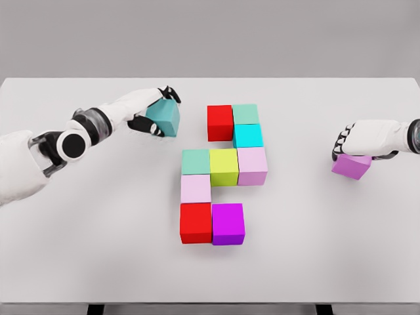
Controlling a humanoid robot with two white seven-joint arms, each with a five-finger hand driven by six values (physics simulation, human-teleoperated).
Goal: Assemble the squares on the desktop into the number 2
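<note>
Head view: the partly built figure sits mid-table, and the yellow-green cube (pixel 224 167) at its centre serves as the landmark. Up and slightly right of it stand a red cube (pixel 220 122), a mint cube (pixel 245 113) and a cyan cube (pixel 247 136), forming the top stroke and right side. A green cube (pixel 195 161) touches the landmark's left face, a pale pink cube (pixel 252 165) its right. Below-left come a light lilac cube (pixel 195 188), then a second red cube (pixel 195 222) with a magenta cube (pixel 228 224) beside it.

The left hand (pixel 152 111), up and left of the landmark, has its fingers clamped on a teal cube (pixel 163 118). The right hand (pixel 357 141), far right of the landmark, is curled over a purple cube (pixel 351 166) that it holds tilted, off the white table (pixel 98 249).

Judging by the gaps, the top row lacks a left cube and the bottom row a right one. The teal cube probably belongs just left of the upper red cube: lower it square, faces flush, without nudging the neighbours.
</note>
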